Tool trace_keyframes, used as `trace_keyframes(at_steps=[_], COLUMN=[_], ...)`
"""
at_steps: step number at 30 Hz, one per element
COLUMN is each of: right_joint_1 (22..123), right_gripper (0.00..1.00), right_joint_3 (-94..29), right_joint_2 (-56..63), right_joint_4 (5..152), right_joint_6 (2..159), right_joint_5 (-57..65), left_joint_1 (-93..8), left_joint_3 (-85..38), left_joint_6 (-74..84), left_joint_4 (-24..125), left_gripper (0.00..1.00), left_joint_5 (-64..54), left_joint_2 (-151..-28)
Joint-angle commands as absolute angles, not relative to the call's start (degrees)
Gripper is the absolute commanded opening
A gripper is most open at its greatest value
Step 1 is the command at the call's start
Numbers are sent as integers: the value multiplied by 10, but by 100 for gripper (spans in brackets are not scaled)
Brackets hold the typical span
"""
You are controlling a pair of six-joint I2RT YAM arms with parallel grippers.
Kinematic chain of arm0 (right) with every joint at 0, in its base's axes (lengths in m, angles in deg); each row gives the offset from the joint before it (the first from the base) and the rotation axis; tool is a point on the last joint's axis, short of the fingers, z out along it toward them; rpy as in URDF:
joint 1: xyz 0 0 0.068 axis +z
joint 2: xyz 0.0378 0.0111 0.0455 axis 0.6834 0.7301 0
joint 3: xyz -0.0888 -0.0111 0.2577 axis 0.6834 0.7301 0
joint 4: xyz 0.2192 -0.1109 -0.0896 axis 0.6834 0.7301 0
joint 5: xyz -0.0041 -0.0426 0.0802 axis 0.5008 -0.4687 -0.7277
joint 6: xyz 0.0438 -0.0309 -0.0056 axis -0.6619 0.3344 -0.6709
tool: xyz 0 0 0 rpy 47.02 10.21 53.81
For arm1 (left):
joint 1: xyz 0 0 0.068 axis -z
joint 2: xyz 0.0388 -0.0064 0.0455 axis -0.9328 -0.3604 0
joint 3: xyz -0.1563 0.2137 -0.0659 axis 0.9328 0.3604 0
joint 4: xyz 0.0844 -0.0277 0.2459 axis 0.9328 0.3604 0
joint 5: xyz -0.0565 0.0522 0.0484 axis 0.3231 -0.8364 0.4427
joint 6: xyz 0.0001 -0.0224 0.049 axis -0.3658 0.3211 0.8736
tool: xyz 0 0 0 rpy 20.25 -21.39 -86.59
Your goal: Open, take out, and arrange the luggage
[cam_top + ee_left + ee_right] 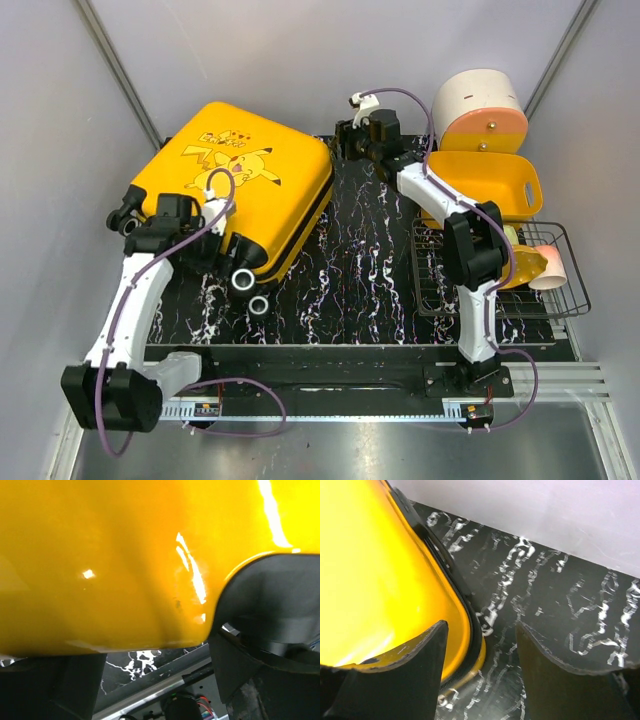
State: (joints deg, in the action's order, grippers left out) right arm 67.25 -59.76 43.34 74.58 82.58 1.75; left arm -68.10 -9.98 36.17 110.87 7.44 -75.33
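Your right gripper (481, 630) is hanging with jaws apart and gripping nothing. One finger is sitting over the far right corner of the case (250, 170) and the other over bare table (370, 250), with the black seam (452, 575) running just beside the gap. Your left gripper (160, 647) is also standing wide, crowding the glossy shell on the near left side, up from the wheels (243, 281). I'm seeing nothing pinched there, but I can't tell whether a finger is touching the shell. The case is lying skewed on the left half of the table, print up and lid up. The basket (480, 185) and rack (430, 290) are sitting close together on the right. I'm reading this as you working the opening step, early on: nothing is out and nothing is arranged. For the next move you're needing a purchase on that seam. I'm not seeing a zip pull in any view, so you're probably looking at tracking the right fingers along the seam until one shows, then closing on it. The left side is likely doing more good bracing the shell, since it's slick and rounded and the case could be sliding or pivoting on its wheels once you're pulling.
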Motion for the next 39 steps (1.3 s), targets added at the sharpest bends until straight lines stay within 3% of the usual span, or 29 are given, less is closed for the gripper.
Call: trace_keyframes(at_steps=[1, 9, 13, 18, 26, 39], right_joint_1=[658, 632, 623, 614, 610, 610], right_gripper=[69, 79, 83, 86, 87, 87], right_joint_3=[-548, -460, -434, -407, -321, -241], right_joint_2=[355, 226, 179, 124, 49, 16], right_joint_4=[733, 809, 857, 924, 933, 922], right_joint_6=[852, 869, 859, 821, 734, 721], right_joint_5=[-10, -42, -63, -107, -173, -171], left_joint_1=[-597, -566, -562, -502, -474, -418], left_joint_3=[-130, -262, -328, -307, -251, -225], left_joint_6=[276, 214, 242, 346, 239, 119], left_joint_4=[953, 898, 941, 1008, 1026, 944], left_gripper=[81, 80, 86, 99, 99, 99], left_joint_5=[104, 61, 77, 41, 46, 7], left_joint_2=[-829, -963, -953, -851, -810, -935])
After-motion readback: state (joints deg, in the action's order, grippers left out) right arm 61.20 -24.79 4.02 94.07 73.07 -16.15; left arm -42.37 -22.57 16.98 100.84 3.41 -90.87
